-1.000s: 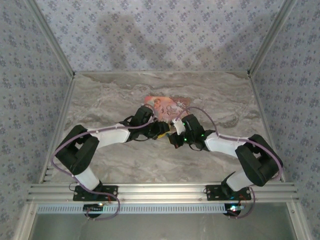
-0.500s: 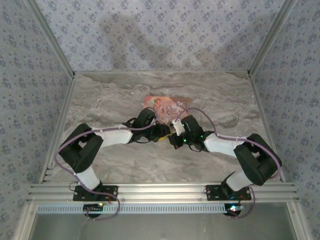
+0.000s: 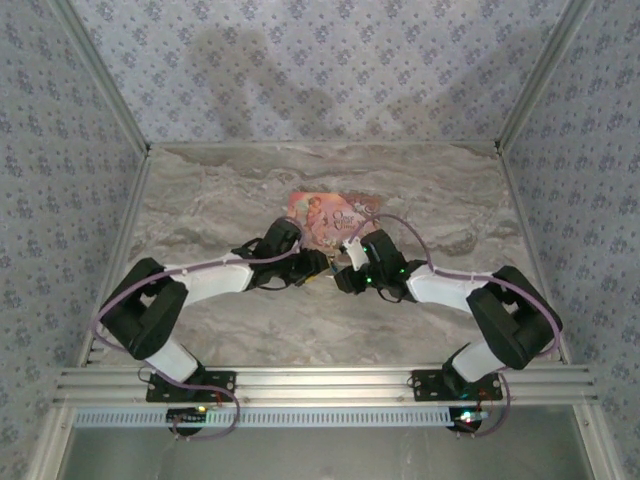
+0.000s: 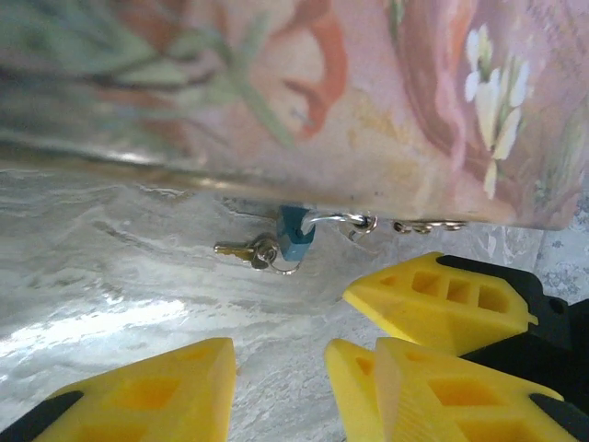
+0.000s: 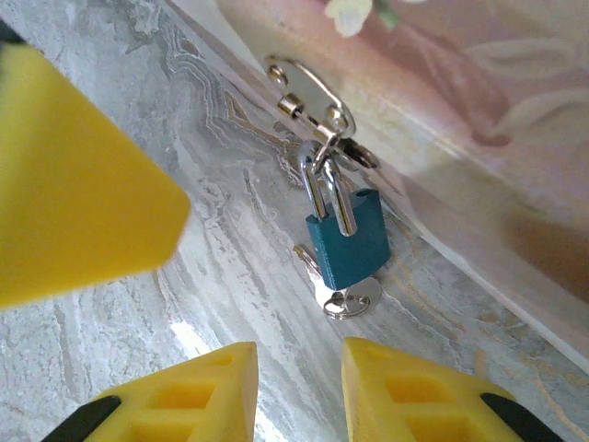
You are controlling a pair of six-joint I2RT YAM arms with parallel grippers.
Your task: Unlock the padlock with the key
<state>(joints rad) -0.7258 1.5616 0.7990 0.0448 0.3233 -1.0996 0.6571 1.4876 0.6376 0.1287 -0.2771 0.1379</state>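
The padlock [image 5: 348,241] hangs from the pink box [image 5: 479,120] by its hasp [image 5: 308,87], low against the table [image 5: 230,239]. Its keyed [image 5: 348,296] end points down-frame into the released right fingers [image 5: 237,387]. The left fingers [image 4: 198,382], also released, sit farther off.

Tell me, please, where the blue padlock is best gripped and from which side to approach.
Probably grip the padlock by its blue body, across the narrow sides, coming from the open table side: the pink box backs it, and its shackle hangs in the hasp.
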